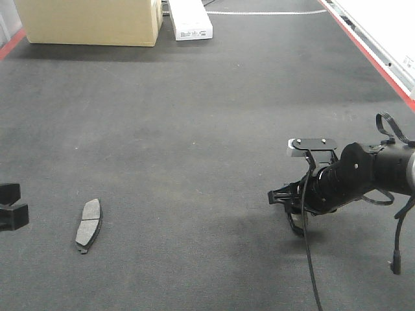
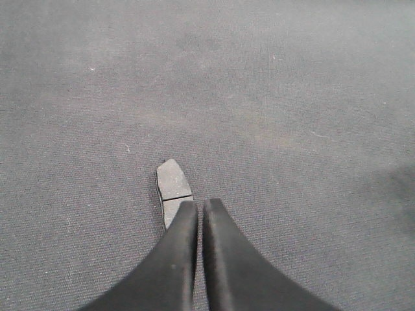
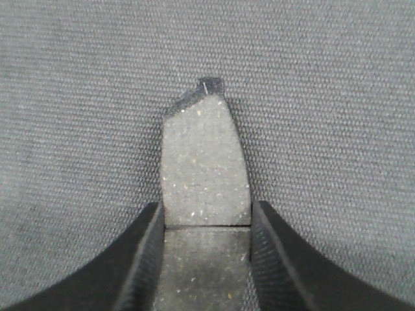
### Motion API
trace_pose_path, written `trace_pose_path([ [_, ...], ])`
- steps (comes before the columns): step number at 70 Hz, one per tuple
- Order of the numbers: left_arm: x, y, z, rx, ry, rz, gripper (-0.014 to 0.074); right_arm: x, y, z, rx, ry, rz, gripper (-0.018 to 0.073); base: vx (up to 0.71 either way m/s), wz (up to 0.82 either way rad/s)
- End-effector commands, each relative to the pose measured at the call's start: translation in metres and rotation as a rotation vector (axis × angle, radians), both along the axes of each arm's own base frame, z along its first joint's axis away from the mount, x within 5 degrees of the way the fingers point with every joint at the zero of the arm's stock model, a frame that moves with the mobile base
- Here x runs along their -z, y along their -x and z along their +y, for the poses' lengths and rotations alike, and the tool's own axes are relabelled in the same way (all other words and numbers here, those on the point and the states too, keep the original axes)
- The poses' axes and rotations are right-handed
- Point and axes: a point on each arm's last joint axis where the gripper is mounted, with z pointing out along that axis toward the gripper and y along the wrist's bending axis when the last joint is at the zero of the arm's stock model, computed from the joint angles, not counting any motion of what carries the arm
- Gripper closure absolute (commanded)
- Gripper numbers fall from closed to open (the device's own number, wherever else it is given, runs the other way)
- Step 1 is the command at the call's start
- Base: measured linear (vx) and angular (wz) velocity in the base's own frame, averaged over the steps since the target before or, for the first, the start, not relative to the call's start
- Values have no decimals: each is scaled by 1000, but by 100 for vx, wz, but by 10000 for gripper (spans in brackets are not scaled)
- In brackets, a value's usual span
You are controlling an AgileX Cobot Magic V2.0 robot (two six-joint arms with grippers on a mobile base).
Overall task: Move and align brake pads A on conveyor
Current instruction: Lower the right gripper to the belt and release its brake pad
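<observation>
One brake pad (image 1: 89, 225) lies flat on the dark conveyor (image 1: 194, 129) at the front left, grey face up with a cross groove. My left gripper (image 1: 10, 206) sits at the left edge of the front view, a little left of that pad. In the left wrist view it (image 2: 200, 205) is shut with nothing held, and its left finger covers the near end of the pad (image 2: 173, 184). My right gripper (image 1: 280, 197) is low over the belt at the right. It (image 3: 206, 210) is shut on a second brake pad (image 3: 204, 162), gripping its two long sides.
A cardboard box (image 1: 91, 19) and a white carton (image 1: 190, 19) stand at the belt's far end. A red edge strip (image 1: 369, 52) runs along the right side, with a white surface (image 1: 382, 16) beyond it. A black cable (image 1: 311, 259) hangs from the right arm.
</observation>
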Motion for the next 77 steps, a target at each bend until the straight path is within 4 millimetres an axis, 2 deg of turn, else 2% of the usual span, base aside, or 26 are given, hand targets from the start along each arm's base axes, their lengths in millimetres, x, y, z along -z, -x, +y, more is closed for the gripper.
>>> trace_pose_path([
  [1, -14, -2, -1, -1, 21, -85, 604, -26, -9, 0, 4, -23, -129, 529, 0, 0],
  [11, -14, -2, -1, -1, 21, -85, 604, -25, -8, 0, 3, -21, -109, 471, 0, 0],
  [31, -14, -2, -1, -1, 21, -85, 604, -25, -7, 0, 15, -27, -100, 270, 0, 0],
  [45, -14, -2, -1, -1, 21, -85, 604, -25, -7, 0, 48, -45, -96, 176, 0, 0],
  [61, -14, -2, -1, -1, 21, -85, 604, -32, -6, 0, 54, -52, -114, 166, 0, 0],
  [77, -14, -2, -1, -1, 21, -85, 604, -71, 8, -4, 45, -68, -223, 230, 0, 0],
])
